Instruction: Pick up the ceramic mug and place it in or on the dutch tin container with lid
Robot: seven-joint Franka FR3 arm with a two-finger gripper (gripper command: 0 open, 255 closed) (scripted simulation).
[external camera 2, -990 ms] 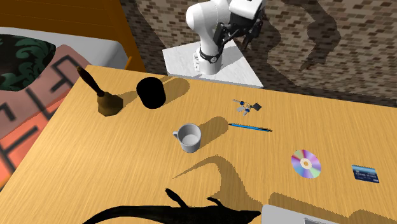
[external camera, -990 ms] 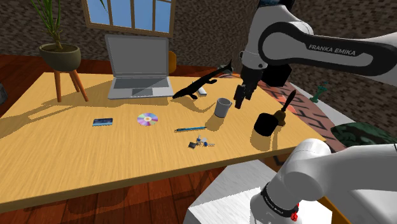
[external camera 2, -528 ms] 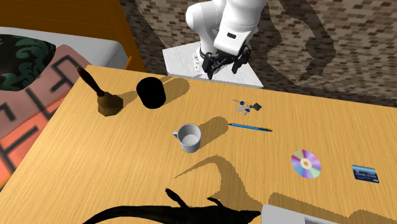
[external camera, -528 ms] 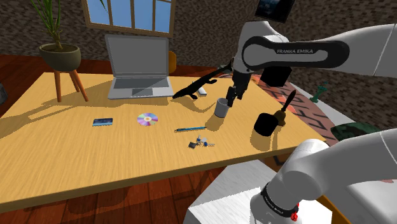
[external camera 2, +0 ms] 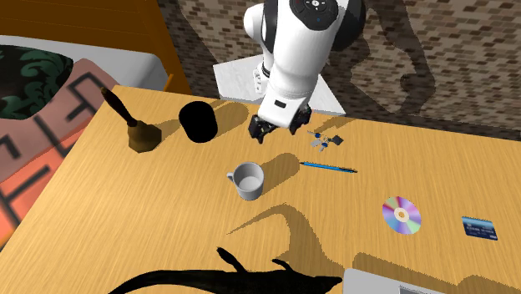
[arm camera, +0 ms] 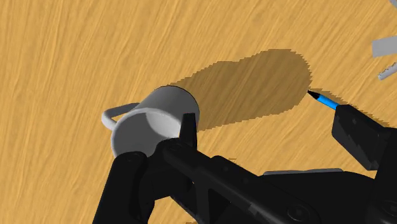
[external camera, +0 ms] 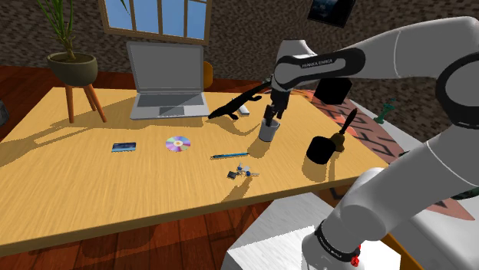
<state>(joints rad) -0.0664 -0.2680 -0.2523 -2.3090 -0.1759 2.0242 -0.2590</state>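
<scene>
1. Now, the gripper (external camera 2: 280,132) is spread, with nothing between its fingers (arm camera: 362,137). It hovers above the table (external camera: 92,176), clear of everything.
2. The mug (arm camera: 149,124) sits just beside one finger rather than in the gap, so it is off-centre and untouched.
3. The mug (external camera 2: 248,180) is pale grey and stands upright on the table. Its mouth faces up and its handle points to the second exterior view's left. In the shoulder view the gripper (external camera: 270,115) hangs just over it.
4. The tin (external camera 2: 198,122) is a plain black cylinder, near the mug and closer to the stand. I cannot make out a seam for the lid.
5. A blue pen (external camera 2: 327,167) and keys (external camera 2: 321,139) lie on the mug's far side from the tin, out of the way.
6. Judgement: the step is the approach to the grasp, and nothing is lifted yet.
7. To do it well:
   - Slide sideways until one wall of the mug, away from the handle, lies between the fingers.
   - Drop straight down, with one finger inside the rim and one outside.
   - Stop short of the table, then close firmly.
   - A skewed descent could knock the rim and tip the mug.
</scene>
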